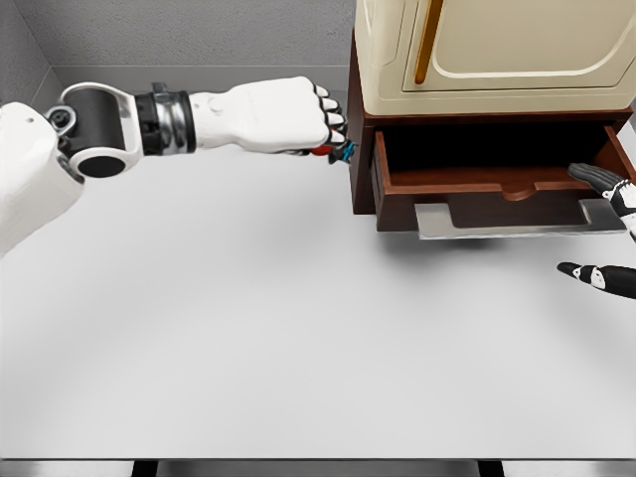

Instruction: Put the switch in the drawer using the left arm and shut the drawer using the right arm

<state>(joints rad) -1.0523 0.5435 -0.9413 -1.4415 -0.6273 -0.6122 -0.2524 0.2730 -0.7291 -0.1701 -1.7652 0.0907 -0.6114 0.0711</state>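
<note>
Right hand (608,231) at right edge, fingers spread, holding nothing, beside open drawer (477,189). Left hand (283,114) clenched on switch (338,151), just left of cabinet (487,60). Step: carrying switch. Next, likely: lift over drawer front, release inside.
</note>
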